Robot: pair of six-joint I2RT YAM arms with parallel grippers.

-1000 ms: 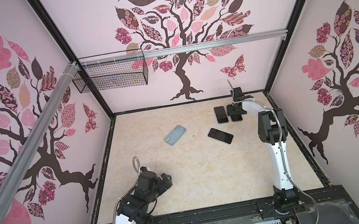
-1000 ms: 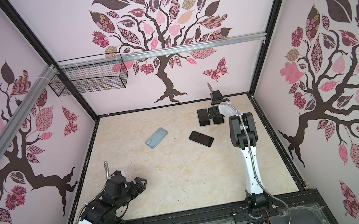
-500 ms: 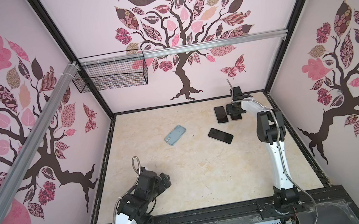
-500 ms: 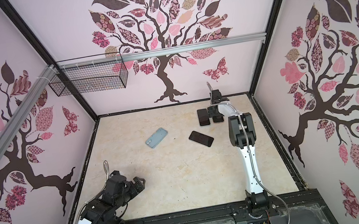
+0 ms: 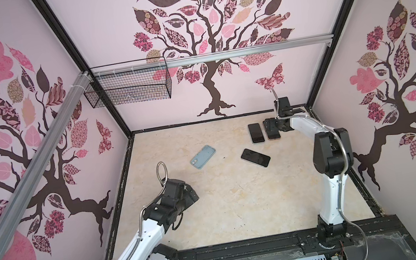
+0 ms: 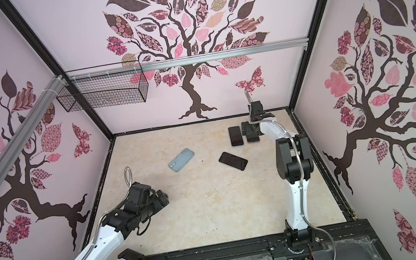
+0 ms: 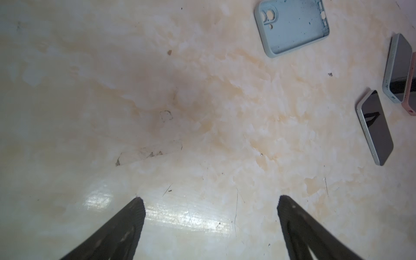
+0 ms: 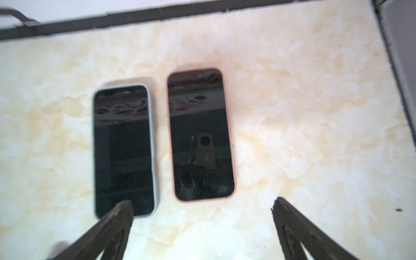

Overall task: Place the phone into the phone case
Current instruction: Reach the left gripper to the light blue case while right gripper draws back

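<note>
Bare phone point(image 5: 255, 157) lies flat, screen up, right of centre on the table point(image 5: 241, 209), apart from the empty blue case point(image 5: 203, 156) to its left, which looks open side up. My right gripper point(image 8: 202, 204) hangs at the far right over two already cased ones, the pink-cased phone point(image 8: 200, 135) and the grey-cased phone point(image 8: 122, 146), jaws spread, nothing in them. Risk one: I grab the wrong handset. Risk two: the bare phone is thin and flush with the table, so fingertips may skid it instead of pinching. My left gripper point(image 7: 209, 200) is near left, spread and empty, well apart from the case, so nothing braces it. I judge that light shell could slide, or the camera end mismatch, when pressing in.
</note>
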